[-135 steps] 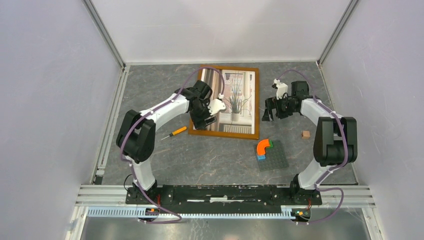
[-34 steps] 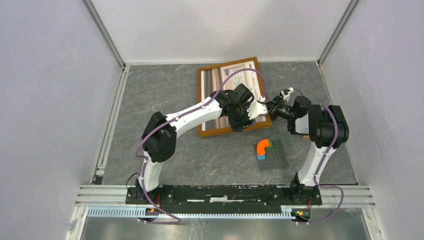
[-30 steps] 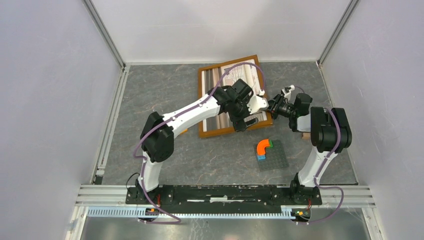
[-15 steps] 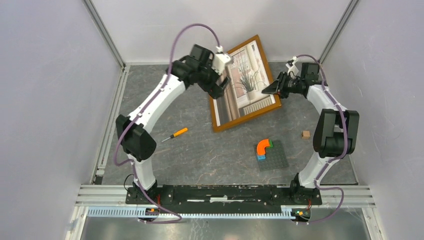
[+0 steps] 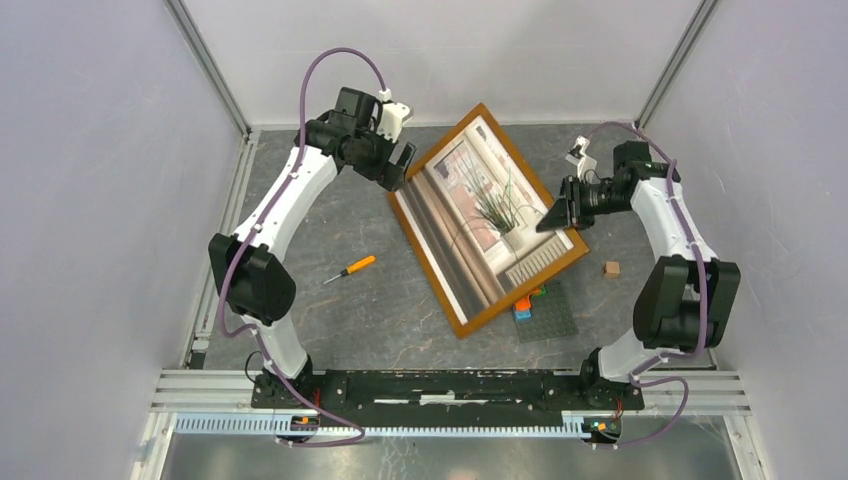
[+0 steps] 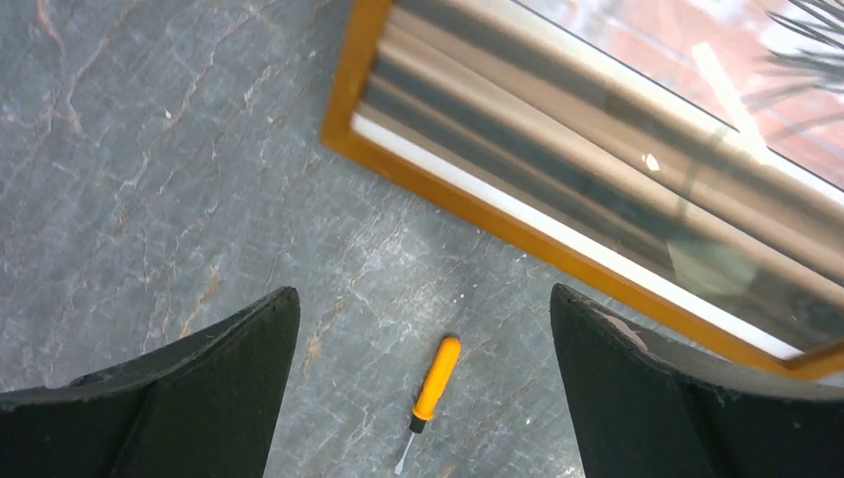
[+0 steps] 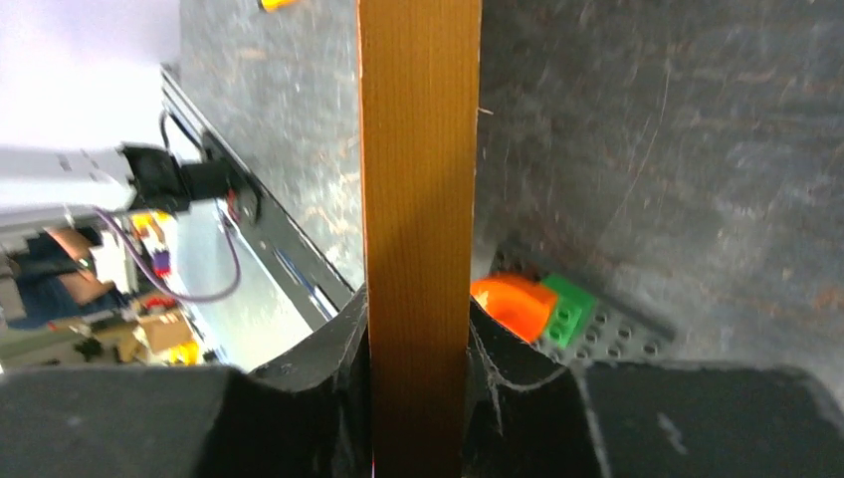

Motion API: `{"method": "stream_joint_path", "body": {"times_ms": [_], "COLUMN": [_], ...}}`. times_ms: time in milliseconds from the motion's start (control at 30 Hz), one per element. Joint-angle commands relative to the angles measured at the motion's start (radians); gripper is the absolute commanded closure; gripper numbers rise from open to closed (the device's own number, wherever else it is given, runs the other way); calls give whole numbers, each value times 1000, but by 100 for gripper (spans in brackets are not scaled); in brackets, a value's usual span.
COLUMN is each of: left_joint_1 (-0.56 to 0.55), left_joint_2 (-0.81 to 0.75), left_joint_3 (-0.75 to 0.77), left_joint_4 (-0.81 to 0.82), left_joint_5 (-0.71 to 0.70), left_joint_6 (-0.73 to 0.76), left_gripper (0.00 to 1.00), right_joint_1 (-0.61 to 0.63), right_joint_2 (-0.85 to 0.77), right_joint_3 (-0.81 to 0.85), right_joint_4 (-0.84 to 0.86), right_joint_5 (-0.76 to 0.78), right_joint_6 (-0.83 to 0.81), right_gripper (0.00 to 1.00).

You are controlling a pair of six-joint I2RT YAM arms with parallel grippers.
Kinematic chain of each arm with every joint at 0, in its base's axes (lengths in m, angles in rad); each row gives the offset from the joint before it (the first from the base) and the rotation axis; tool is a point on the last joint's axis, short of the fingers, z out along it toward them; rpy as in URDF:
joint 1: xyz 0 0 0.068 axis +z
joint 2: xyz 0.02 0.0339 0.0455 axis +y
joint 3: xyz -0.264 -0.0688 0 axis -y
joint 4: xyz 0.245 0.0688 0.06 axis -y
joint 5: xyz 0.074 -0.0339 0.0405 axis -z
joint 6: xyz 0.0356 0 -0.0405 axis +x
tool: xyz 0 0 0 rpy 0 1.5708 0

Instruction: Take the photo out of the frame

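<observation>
The frame (image 5: 434,151), with narrow orange-brown moulding, hangs tilted over the table, one corner down. The photo (image 5: 490,215) sits inside it, face up, showing the window, curtains and spiky plant. My right gripper (image 5: 558,215) is shut on the frame's right edge; in the right wrist view the wooden edge (image 7: 418,199) fills the gap between the jaws of that gripper (image 7: 418,299). My left gripper (image 5: 397,170) is open with nothing in it, just off the frame's left corner. In the left wrist view this gripper (image 6: 423,294) hovers above the table, with frame (image 6: 343,100) and photo (image 6: 597,129) at upper right.
An orange-handled screwdriver (image 5: 352,266) (image 6: 436,376) lies on the table left of the frame. A grey baseplate (image 5: 550,315) (image 7: 617,334) with an orange curved piece (image 7: 513,304) sits partly under the frame's low corner. A small brown cube (image 5: 611,268) lies at right.
The frame went from lying flat to being lifted by the right gripper, then swung nearer over the baseplate. The left gripper opened, let go and drew back to the left.
</observation>
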Motion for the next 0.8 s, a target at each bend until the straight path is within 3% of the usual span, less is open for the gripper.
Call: {"method": "stream_joint_path", "body": {"times_ms": [0,200,433,667,767], "left_joint_1": [25,43,52,81,98], "left_joint_2": [-61,-43,3,12,18], "left_joint_3": [-32,-43,6,-15,-6], "left_joint_4": [30,61,73,90,91], "left_joint_5": [-12,7,17,34,32], "left_joint_6": [-47,-66,-67,-88,-98], "left_gripper": [0,0,0,0,0], "right_joint_1": [-48,-207,-236,-221,-182], "right_joint_2": [-103,-99,-38,-72,-118], "right_joint_3": [47,201,495,568,534], "right_joint_4": [-238,-294,-286,-293,-206], "right_joint_5": [178,320,479,374,345], "right_joint_6": [-407,-541,-613,-612,-544], "right_gripper": [100,100,100,100,100]}}
